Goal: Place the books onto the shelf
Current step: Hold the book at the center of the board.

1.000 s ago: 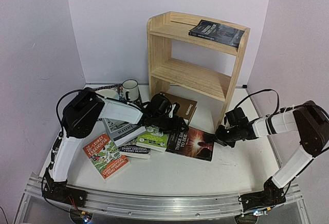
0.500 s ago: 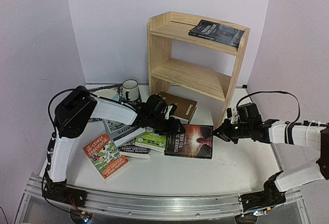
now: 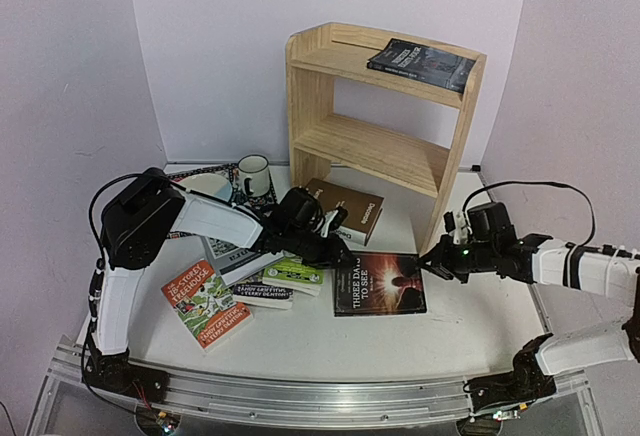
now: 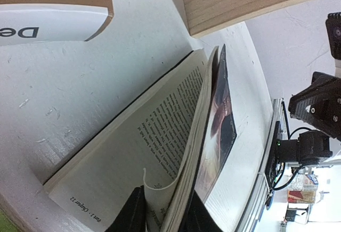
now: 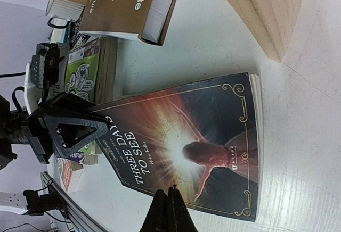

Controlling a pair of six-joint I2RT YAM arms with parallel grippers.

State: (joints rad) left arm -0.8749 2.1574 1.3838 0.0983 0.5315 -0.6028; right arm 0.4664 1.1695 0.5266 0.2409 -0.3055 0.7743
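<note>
The pale pine shelf (image 3: 385, 116) stands at the back with one dark book (image 3: 420, 64) flat on its top board. The dark "Three Days to See" book (image 3: 378, 283) lies on the table below it. My left gripper (image 3: 338, 252) is at its left edge. In the left wrist view the fingers (image 4: 132, 215) pinch the cover and upper pages (image 4: 184, 136), lifted off the lower pages. My right gripper (image 3: 426, 264) is shut and empty, its tip (image 5: 170, 205) over the book (image 5: 186, 147) near its right edge. The brown "Decorate" book (image 3: 345, 206), green (image 3: 295, 274), dark blue (image 3: 262, 294), orange (image 3: 207, 301) and grey (image 3: 238, 251) books lie left.
A mug (image 3: 253, 174) and a plate (image 3: 205, 186) sit on a patterned mat at the back left. The shelf's side panel (image 5: 261, 14) stands close to the right gripper. White walls close in on both sides.
The dark book has slid and turned square, nearer the right arm. My left gripper has closed on its cover and upper pages. The right arm has swung outward, its gripper still shut.
</note>
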